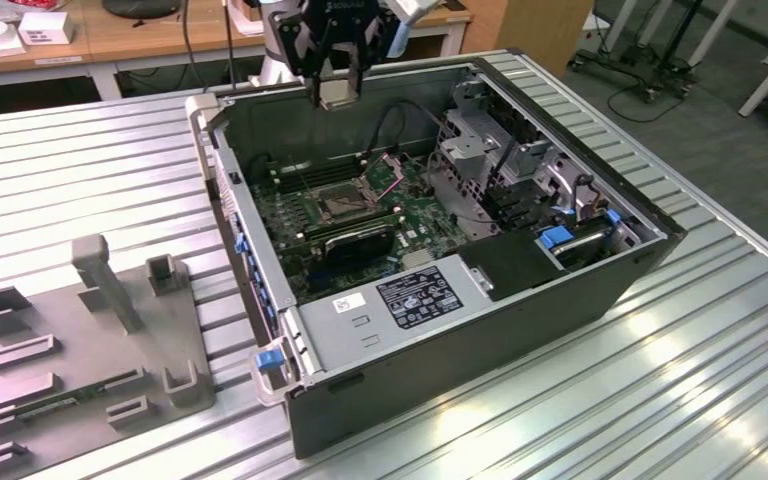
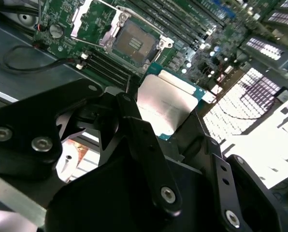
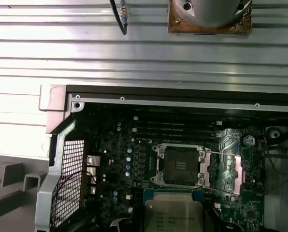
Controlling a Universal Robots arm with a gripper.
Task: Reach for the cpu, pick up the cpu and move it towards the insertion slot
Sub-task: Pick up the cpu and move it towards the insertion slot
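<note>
Gripper point(image 2: 168, 121): your fingers point(image 2: 144, 140) pinch the cpu point(image 2: 165, 104) by its edges.
Cpu: held in the air, above the open computer case point(image 1: 598, 290).
Slot point(image 3: 179, 164): both wrist views show you its dark centre, uncovered.
Exterior view: gripper point(image 1: 335, 95) over the case's far wall.

light falls from overhead, leaving bright glare streaks on the ribbed metal counter point(image 1: 651, 370) in the exterior view and a washed-out band in the first wrist view. the open computer case point(image 1: 491, 300) stays shadowed inside. in the second wrist view the near black linkage is soft, the perforated metal beyond blown white.
</note>
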